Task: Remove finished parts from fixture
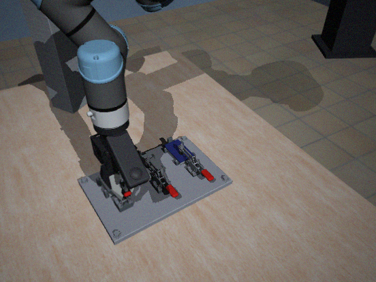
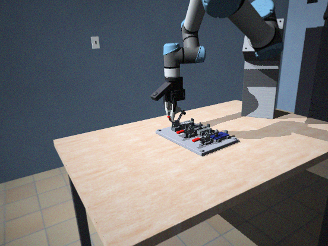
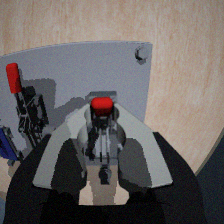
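Note:
A grey fixture plate [image 1: 143, 218] [image 2: 190, 146] [image 3: 75, 65] lies on the table and carries three toggle clamps with red-tipped handles. My gripper [image 1: 124, 193] [image 2: 169, 116] [image 3: 102, 103] is shut on the red tip of the end clamp's handle [image 1: 127, 193] [image 2: 168, 117] [image 3: 101, 104], which stands tilted up off the plate. The part under that clamp is hidden by my gripper. The middle clamp's handle [image 1: 172, 191] [image 2: 180, 131] [image 3: 13, 77] lies down over a grey part [image 1: 148, 157]. The blue blank [image 1: 174, 147] [image 2: 220, 136] sits at the other end, and its clamp handle [image 1: 207, 175] [image 2: 195, 139] lies down.
The wooden table [image 1: 272, 204] [image 2: 133, 178] extends around the plate on all sides. The robot's grey pedestal [image 2: 259, 89] stands at the table's back. A dark post [image 1: 347, 27] stands on the tiled floor beyond the table.

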